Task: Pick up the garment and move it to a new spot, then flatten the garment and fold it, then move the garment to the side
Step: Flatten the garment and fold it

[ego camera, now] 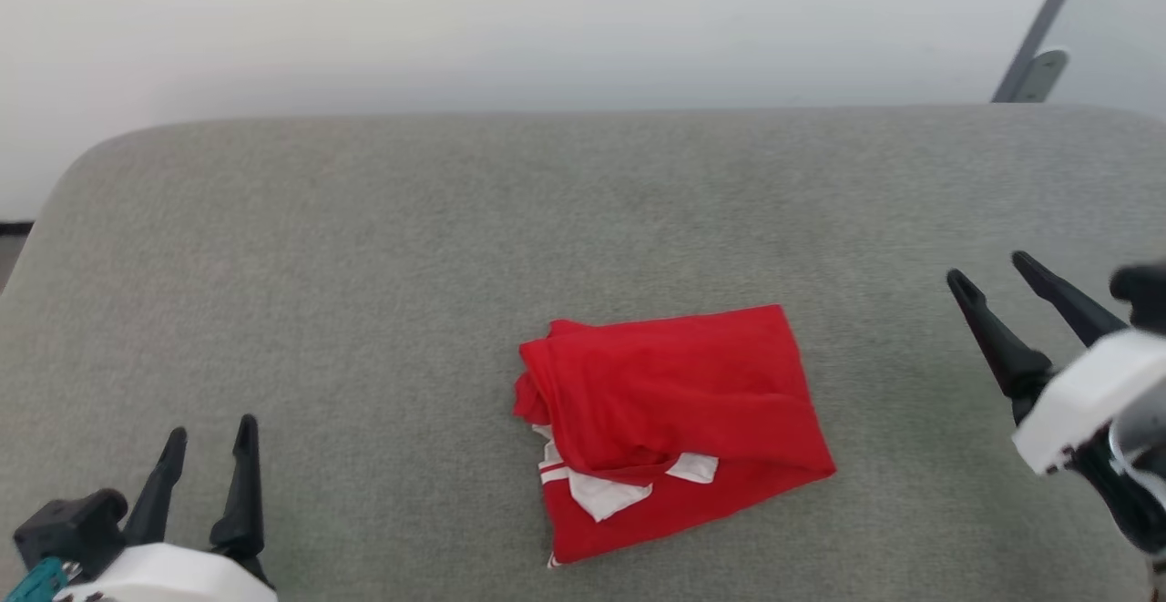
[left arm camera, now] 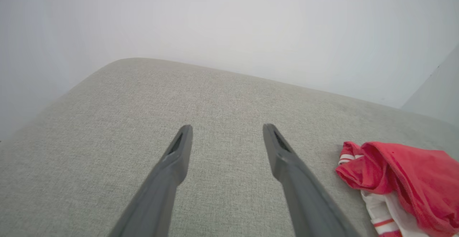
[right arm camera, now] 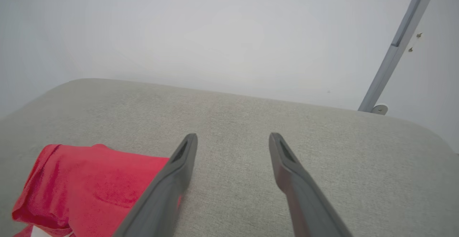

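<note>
Head view showed the left gripper (ego camera: pixel 209 432) low at the left and the right gripper (ego camera: pixel 991 270) at the right, both with jaws spread wide and empty, probably a stance for flanking the cloth before pinching it. Between them, touching neither, the bright red soft garment with white bands (ego camera: pixel 674 411) lay bunched on the grey woven cushion (ego camera: pixel 364 265), nearer the right gripper.

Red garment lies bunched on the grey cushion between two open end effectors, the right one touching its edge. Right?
Not touching: the head view shows the right end effector clear of the garment, with bare cushion between them. The rest holds: it and the left end effector are open, garment bunched between.
</note>
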Robot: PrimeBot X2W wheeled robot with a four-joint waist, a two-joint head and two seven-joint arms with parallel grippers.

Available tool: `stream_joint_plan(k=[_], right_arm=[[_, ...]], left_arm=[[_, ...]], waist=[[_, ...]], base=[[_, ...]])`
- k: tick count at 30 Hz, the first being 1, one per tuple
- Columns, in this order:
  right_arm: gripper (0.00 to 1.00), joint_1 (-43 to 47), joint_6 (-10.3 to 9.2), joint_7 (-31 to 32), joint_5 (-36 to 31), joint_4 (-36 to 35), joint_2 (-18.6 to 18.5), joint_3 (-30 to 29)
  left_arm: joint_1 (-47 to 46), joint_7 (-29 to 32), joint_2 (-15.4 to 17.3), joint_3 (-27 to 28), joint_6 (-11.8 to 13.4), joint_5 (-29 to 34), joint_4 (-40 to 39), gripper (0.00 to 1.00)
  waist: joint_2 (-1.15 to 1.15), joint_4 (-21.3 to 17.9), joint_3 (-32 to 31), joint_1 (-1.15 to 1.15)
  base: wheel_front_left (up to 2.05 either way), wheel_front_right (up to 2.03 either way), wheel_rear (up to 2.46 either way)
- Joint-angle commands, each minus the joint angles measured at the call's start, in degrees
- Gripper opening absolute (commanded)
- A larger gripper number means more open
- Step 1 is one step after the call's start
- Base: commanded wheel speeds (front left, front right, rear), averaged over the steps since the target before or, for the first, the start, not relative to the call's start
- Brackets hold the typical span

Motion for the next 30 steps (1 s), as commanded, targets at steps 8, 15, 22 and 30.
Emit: stream_joint_plan(k=[8,15,22,30], right_arm=[[1.00,4.95,0.00,-14.04,-6.34,5.91,0.39,-1.49],[1.00,7.38,0.00,-19.59,-9.47,9.07,1.52,-3.18],[1.00,10.10,0.00,-21.53,-12.86,10.38,3.17,-5.96],[1.00,13.50,0.00,-21.73,-14.82,8.40,5.39,-9.07]], left_arm=[[3.77,-0.36,-1.70,4.81,-1.38,4.74,-0.34,1.00],[5.95,-0.37,-4.64,9.26,-3.83,8.97,-0.40,1.00],[7.82,-0.37,-8.21,14.16,-7.98,13.44,0.53,1.00],[7.85,-0.37,-12.65,19.50,-12.34,17.73,1.72,1.00]], waist=[[-0.01,-2.76,-3.00,0.00],[-0.01,-3.38,-4.02,0.00],[-0.01,-3.78,-4.76,0.00],[-0.01,-3.56,-5.25,0.00]], base=[[0.00,0.00,0.00],[0.00,0.00,0.00],[0.00,0.00,0.00],[0.00,0.00,0.00]])
